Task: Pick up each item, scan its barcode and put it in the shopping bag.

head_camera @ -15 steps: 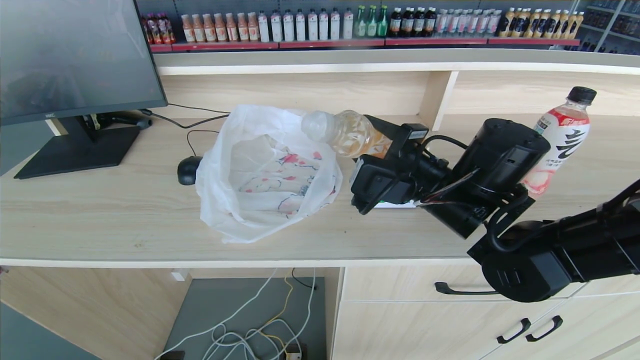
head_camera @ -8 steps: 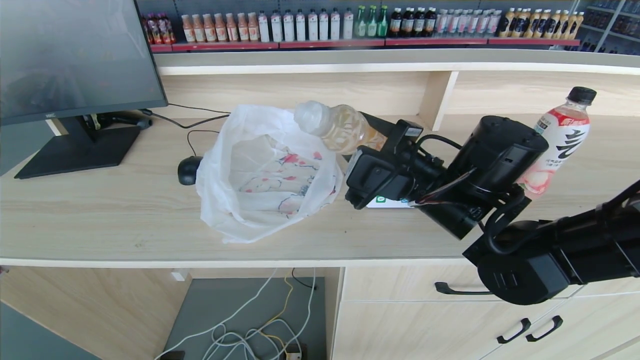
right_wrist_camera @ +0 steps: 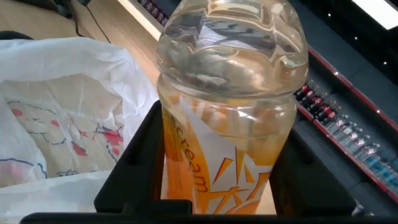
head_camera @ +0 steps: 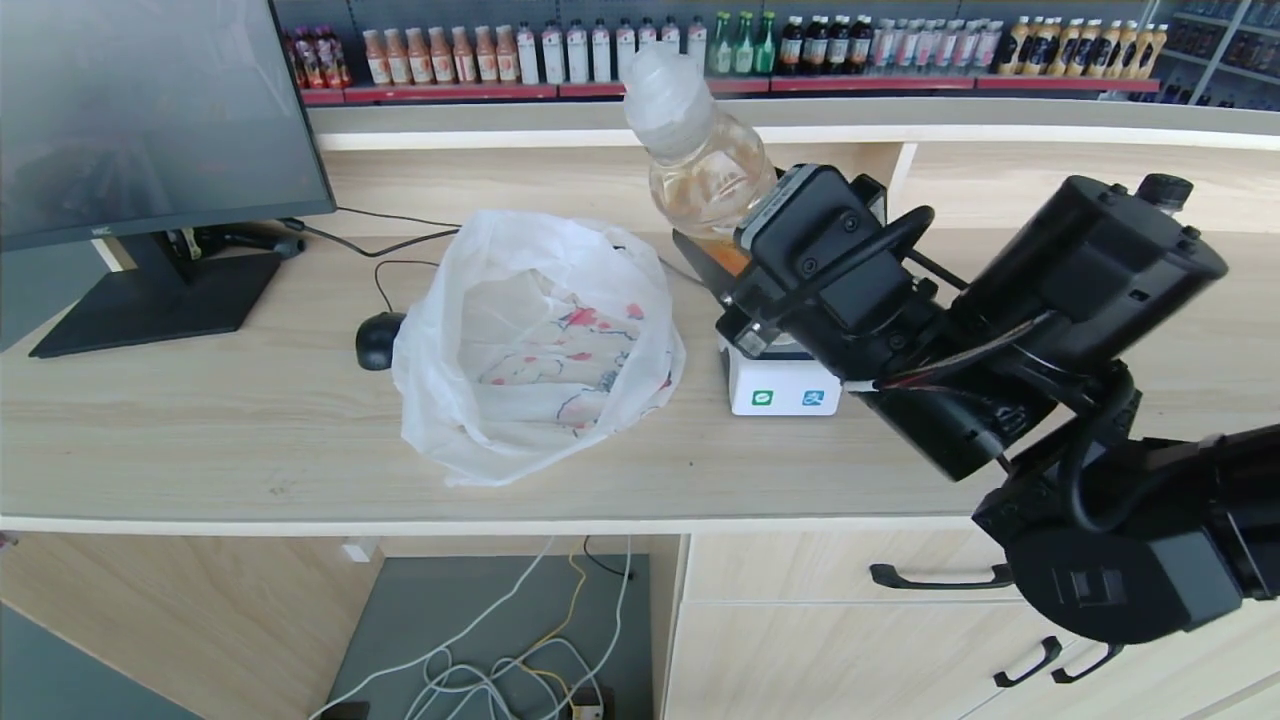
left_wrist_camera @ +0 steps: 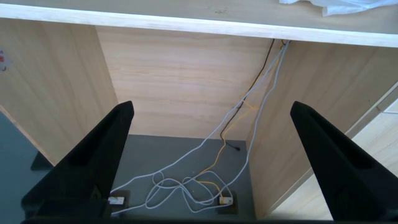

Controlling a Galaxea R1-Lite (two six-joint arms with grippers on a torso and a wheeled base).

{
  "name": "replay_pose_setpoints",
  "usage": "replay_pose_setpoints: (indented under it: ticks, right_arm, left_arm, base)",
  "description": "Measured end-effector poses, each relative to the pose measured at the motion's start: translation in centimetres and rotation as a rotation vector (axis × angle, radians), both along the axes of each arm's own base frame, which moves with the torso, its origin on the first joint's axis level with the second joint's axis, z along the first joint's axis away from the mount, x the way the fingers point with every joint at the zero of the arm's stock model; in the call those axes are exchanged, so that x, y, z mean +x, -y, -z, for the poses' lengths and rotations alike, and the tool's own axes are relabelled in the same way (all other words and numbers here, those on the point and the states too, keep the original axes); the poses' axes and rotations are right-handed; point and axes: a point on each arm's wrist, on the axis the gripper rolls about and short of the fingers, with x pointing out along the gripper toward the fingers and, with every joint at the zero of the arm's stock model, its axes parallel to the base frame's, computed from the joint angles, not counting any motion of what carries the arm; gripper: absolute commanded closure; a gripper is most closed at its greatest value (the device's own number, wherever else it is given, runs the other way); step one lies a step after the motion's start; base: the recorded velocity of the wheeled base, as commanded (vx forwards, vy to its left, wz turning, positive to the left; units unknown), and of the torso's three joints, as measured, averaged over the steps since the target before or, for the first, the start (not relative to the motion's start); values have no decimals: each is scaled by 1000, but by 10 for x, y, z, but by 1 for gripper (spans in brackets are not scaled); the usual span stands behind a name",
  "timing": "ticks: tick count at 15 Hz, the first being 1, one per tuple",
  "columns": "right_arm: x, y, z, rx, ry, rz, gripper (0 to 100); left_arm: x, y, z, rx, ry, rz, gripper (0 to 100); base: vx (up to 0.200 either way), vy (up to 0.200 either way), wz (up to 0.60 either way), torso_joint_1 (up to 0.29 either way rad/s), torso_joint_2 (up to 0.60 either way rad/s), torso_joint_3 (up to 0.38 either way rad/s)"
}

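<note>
This is a shop, at the place where you pay. Long red shelves [head_camera: 650, 88] at the back hold rows and rows of drink bottles [head_camera: 580, 50], all lined up to sell. In front is a wooden counter [head_camera: 200, 440] with a computer screen [head_camera: 150, 110], a mouse [head_camera: 377, 340], a little white scanner box [head_camera: 785, 390] and a plastic shopping bag [head_camera: 530, 350].

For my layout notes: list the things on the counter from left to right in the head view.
monitor → mouse → shopping bag → white scanner box → black-capped bottle
</note>
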Motion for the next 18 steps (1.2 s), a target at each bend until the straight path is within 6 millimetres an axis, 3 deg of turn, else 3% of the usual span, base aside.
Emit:
replay_pose_setpoints:
  ticks: [9, 18]
  right_arm:
    - [-31, 20, -3, 486, -315, -117, 100]
    - [-32, 28, 0, 709, -434, -122, 100]
  left_arm:
    - [0, 0, 0, 0, 0, 0, 0]
    - [0, 0, 0, 0, 0, 0, 0]
  base:
    - [0, 0, 0, 0, 0, 0]
    - [0, 0, 0, 0, 0, 0]
